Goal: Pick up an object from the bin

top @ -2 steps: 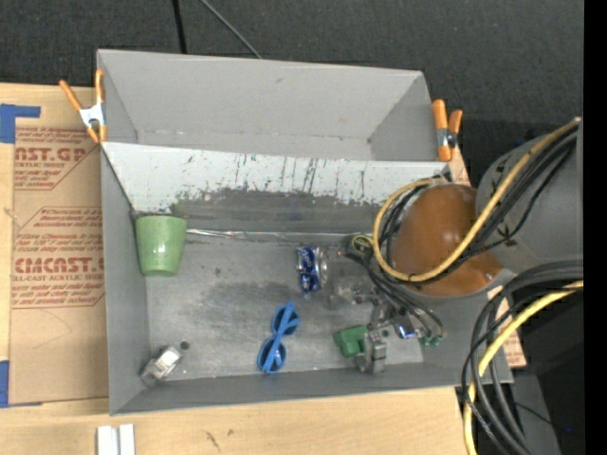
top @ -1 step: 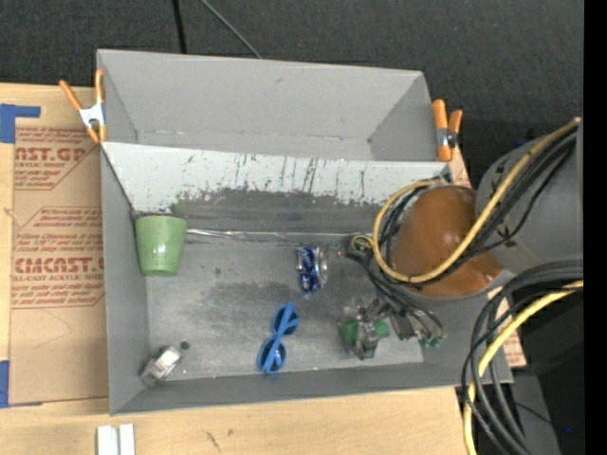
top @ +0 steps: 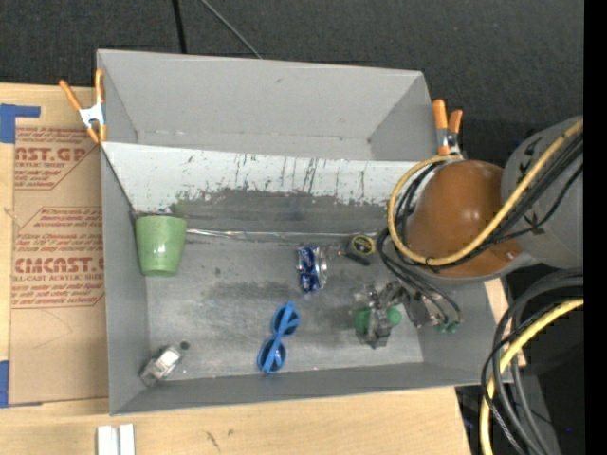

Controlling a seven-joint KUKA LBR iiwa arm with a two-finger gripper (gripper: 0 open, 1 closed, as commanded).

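Note:
My gripper (top: 381, 313) is down in the bin's right front part, under the orange cover. A small green thing (top: 365, 323) lies right at its tip, and I cannot tell whether it is held. A small dark ring (top: 361, 246) lies just behind the gripper. A blue and white crumpled thing (top: 309, 268) is to its left, near the bin's middle. Blue toy glasses (top: 278, 337) lie left of the gripper, toward the front wall.
A light green cup (top: 159, 244) lies on its side against the left wall. A small silvery thing (top: 162, 364) sits in the front left corner. The arm and its cables hang over the bin's right edge.

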